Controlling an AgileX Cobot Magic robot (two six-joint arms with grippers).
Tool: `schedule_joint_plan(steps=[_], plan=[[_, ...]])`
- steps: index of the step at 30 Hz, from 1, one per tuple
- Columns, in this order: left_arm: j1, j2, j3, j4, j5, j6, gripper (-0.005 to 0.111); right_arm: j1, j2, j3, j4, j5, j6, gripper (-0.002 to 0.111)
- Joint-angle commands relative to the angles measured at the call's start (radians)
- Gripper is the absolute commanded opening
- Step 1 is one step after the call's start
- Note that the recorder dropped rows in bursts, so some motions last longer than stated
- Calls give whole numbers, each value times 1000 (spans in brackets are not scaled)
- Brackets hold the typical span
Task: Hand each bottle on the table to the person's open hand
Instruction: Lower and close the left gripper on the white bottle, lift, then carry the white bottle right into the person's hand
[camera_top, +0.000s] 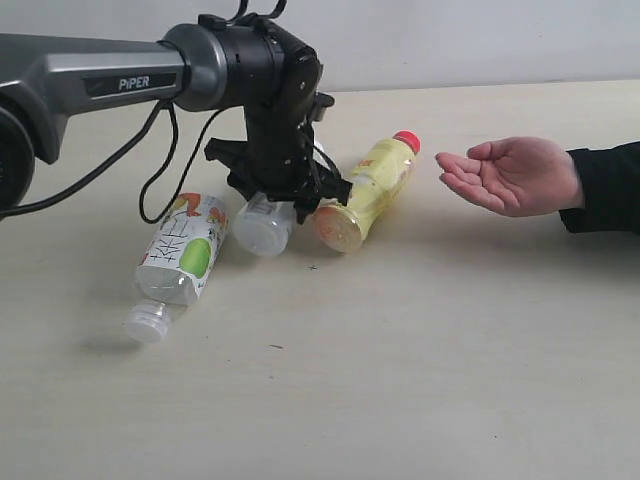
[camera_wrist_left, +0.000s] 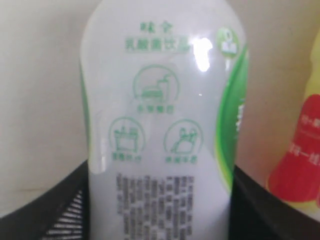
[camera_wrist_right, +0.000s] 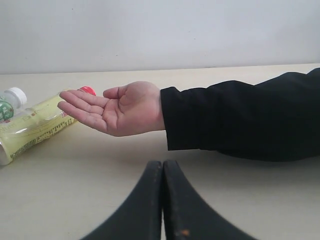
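Left claw is down on the white bottle, fingers tight against both its sides, so it's gripping it. The bottle is held just off the table between the fruit-label bottle and the yellow bottle, just beside each. Open hand is palm up, past the yellow bottle's red cap and not touching it. Right claw is clenched and empty, facing the hand.

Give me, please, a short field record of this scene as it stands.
left fingers: closed against both sides of the white bottle
right fingers: shut, empty
white bottle: held just off the table
yellow bottle: lying beside it, red cap toward the open hand
fruit-label bottle: lying on the white bottle's other side
open hand: palm up, empty
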Motion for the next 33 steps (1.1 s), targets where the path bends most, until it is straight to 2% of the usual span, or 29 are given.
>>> schedule_joint_plan(steps=[1,9,11,24,28,33], plan=[[3,-84,0,26,27,-7,0,-5,-6,4,6,-9,0,0],[-8,-193,0,-34,74,-16,0,-5,-6,4,6,-9,0,0],[-25,-212,0,-44,94,-63,0,-5,-6,4,6,-9,0,0],[-215,-252,-6,-37,70,-264,0,-5,-6,4,6,-9,0,0],[-268,-236,-74,-50,74,-287,0,-5,-6,4,6,-9,0,0],[-335,-192,-248,-91,60,-328,0,-5,-6,4,6,-9,0,0]])
